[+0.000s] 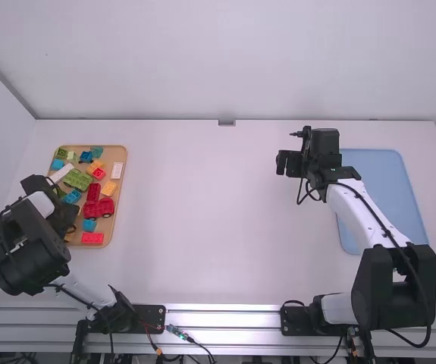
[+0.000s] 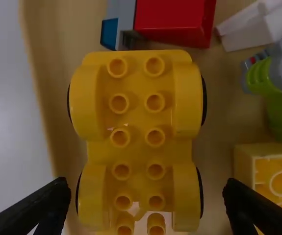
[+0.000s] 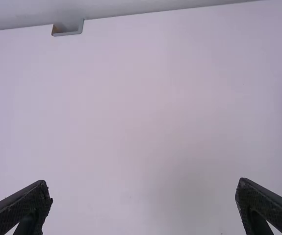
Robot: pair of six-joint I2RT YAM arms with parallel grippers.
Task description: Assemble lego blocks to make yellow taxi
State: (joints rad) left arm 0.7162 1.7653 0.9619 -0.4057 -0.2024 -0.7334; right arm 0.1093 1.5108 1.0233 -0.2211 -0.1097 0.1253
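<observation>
Yellow chassis [image 2: 138, 154] lies flat; its long sides face left pincer's [image 1: 67, 218] fingers.

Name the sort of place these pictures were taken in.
Probably a robotics lab or test bench: two robot arms are mounted on a metal rail along a white table, with a tray of toy bricks at one side.

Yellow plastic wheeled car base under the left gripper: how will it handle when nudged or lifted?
The yellow car base is probably stiff and light: moulded plastic with hollow studs. Black wheels along both sides suggest it may roll lengthwise if nudged. Glossy, curved fenders could slip when pinched.
</observation>
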